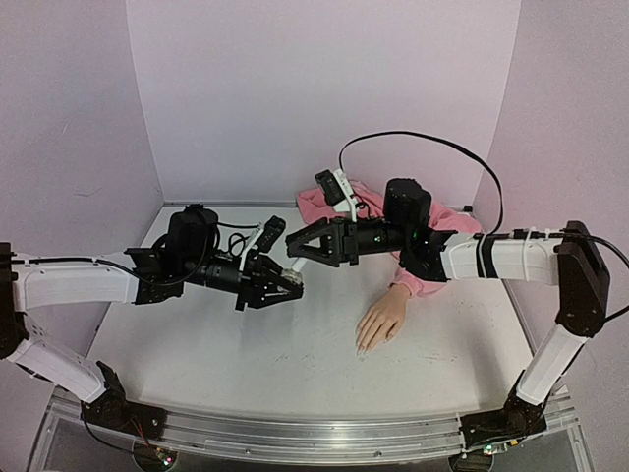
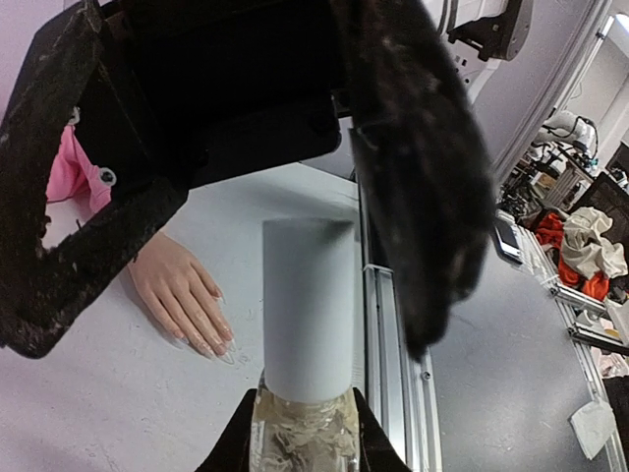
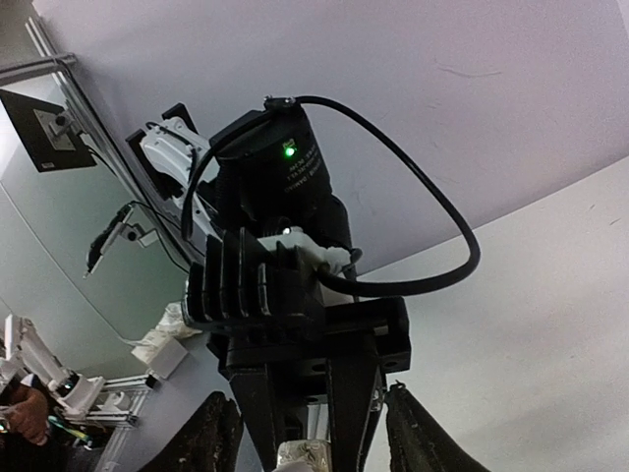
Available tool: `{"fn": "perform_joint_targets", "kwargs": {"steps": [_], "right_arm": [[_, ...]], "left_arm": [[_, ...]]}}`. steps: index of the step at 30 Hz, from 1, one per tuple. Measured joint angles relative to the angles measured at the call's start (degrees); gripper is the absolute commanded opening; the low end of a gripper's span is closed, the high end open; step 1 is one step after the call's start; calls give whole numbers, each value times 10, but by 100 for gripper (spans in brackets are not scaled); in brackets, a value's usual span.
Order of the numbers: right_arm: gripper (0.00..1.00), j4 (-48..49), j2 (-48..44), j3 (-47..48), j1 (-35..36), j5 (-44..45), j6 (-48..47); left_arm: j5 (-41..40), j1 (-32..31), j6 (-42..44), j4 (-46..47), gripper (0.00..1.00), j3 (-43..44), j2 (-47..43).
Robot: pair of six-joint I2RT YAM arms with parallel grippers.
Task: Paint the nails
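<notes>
The left arm (image 1: 79, 280) reaches in from the left edge over the white table (image 1: 246, 344). The left gripper (image 1: 293, 285) is clamped tight on a small clear bottle (image 2: 300, 442), whose tall white cap (image 2: 308, 310) sticks out past its fingertips. Just beside it, the right gripper (image 1: 291, 248) points left at that cap. Its 2 fingers (image 2: 423, 197) stand apart, 1 on each side of the cap, and the wrist views show a gap on both sides, so it grips nothing. Further right, a beige mannequin hand (image 1: 383, 320) lies palm down on the table, fingers pointing toward the near edge. The nails (image 2: 224, 339) are pale and glossy, well apart from both grippers. A pink sleeve (image 1: 428, 280) covers the wrist, partly under the right arm (image 1: 511, 258).
</notes>
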Motion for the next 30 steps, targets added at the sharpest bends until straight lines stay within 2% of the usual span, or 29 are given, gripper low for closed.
{"fn": "perform_joint_targets", "kwargs": {"steps": [2,5,9,10,13,17,19,24,26,28,30], "right_arm": [[48,14,5,0,0,-10,12],[39,31,6,-1,3,-17,26],[37,49,6,-1,6,-20,40],[38,53,6,-1,8,-21,43],[50,64,9,-1,14,-22,48],[51,71,10,-9,18,-20,49],[45,73,10,-16,19,-19,49],[23,75,10,-26,19,-15,50],[24,82,10,-26,19,-14,53],[34,89,10,-26,19,-13,60],[37,95,10,-26,19,-12,66]], "left_arm": [[12,0,-2,2,0,0,1],[22,0,-4,2,0,0,1],[25,0,-7,3,0,0,1],[26,0,-7,4,0,0,1],[25,0,-7,12,0,0,1],[21,0,-7,15,0,0,0],[16,0,-7,16,0,-1,-4],[13,0,-7,20,0,-1,-16],[12,0,-7,22,0,-1,-16],[12,1,-7,23,0,-1,-16],[14,1,-7,23,0,-1,-16]]}}
